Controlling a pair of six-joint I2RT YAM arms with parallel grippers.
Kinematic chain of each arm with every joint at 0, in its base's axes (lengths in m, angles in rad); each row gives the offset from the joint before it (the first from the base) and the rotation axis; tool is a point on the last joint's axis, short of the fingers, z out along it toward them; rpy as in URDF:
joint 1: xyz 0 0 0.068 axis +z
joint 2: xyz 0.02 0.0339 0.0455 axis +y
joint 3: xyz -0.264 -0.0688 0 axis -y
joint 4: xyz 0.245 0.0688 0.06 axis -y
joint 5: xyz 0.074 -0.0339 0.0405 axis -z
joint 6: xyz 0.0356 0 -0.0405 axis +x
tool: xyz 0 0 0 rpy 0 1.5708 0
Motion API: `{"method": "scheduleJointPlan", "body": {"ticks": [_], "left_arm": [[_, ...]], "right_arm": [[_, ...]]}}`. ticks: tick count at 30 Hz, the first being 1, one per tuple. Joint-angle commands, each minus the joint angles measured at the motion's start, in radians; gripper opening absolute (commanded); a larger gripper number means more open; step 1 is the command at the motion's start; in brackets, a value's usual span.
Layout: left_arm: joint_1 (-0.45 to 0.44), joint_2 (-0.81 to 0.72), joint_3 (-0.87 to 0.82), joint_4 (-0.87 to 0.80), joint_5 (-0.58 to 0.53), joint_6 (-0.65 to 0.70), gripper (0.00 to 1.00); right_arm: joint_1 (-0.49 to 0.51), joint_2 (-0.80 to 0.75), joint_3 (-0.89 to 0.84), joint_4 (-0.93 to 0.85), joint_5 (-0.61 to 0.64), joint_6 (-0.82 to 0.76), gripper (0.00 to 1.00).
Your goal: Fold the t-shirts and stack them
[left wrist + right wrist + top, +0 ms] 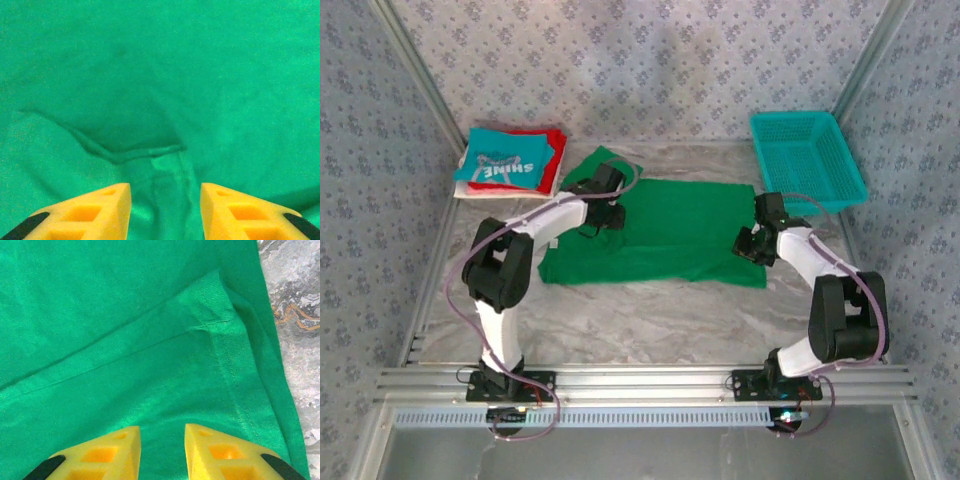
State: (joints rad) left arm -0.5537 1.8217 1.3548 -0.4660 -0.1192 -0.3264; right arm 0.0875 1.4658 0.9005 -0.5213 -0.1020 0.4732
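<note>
The left gripper (165,194) and right gripper (162,434) both hang released over the green shirt (670,235); a shallow pinch could drag its fold crooked.

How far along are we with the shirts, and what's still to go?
Done: the teal SHINE, red and white shirts sit folded in a stack at the far left. In hand: the green t-shirt lies spread out centrally, one edge layered over, jaws open above both ends. Left: finish folding it and place it on the stack.
</note>
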Motion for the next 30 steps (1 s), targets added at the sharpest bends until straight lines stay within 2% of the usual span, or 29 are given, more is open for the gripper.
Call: {"method": "scheduleJointPlan", "body": {"ticks": [1, 3, 5, 7, 10, 13, 15, 20, 26, 29, 30], "left_arm": [[0.026, -0.212, -0.156, 0.061, -0.043, -0.055, 0.43], [0.057, -0.306, -0.270, 0.096, -0.029, -0.102, 0.44], [0.115, -0.370, -0.369, 0.111, 0.044, -0.139, 0.46], [0.199, -0.394, -0.450, 0.102, 0.126, -0.166, 0.47], [0.280, -0.410, -0.526, 0.052, 0.169, -0.160, 0.50], [0.316, -0.446, -0.589, 0.031, 0.171, -0.160, 0.51], [0.336, -0.458, -0.617, 0.025, 0.182, -0.165, 0.62], [0.367, -0.441, -0.642, 0.041, 0.197, -0.154, 0.63], [0.394, -0.369, -0.643, 0.110, 0.238, -0.158, 0.53], [0.408, -0.340, -0.645, 0.131, 0.247, -0.159, 0.41], [0.417, -0.336, -0.643, 0.133, 0.252, -0.160, 0.39]], "right_arm": [[-0.005, -0.041, 0.008, -0.037, 0.003, -0.017, 0.31], [-0.006, -0.056, -0.006, -0.034, 0.007, -0.013, 0.32], [-0.005, -0.064, -0.017, -0.038, 0.007, -0.012, 0.33], [-0.003, -0.061, -0.030, -0.048, 0.013, -0.011, 0.34], [-0.011, -0.055, -0.045, -0.104, 0.024, 0.000, 0.39], [-0.056, -0.068, -0.074, -0.119, 0.034, 0.011, 0.44], [-0.092, -0.067, -0.084, -0.129, 0.031, 0.008, 0.49], [-0.146, -0.064, -0.103, -0.143, 0.031, -0.004, 0.60], [-0.202, -0.027, -0.135, -0.105, -0.026, -0.020, 0.60], [-0.204, 0.002, -0.147, -0.063, -0.055, -0.026, 0.55], [-0.205, 0.009, -0.148, -0.051, -0.069, -0.025, 0.49]]}}
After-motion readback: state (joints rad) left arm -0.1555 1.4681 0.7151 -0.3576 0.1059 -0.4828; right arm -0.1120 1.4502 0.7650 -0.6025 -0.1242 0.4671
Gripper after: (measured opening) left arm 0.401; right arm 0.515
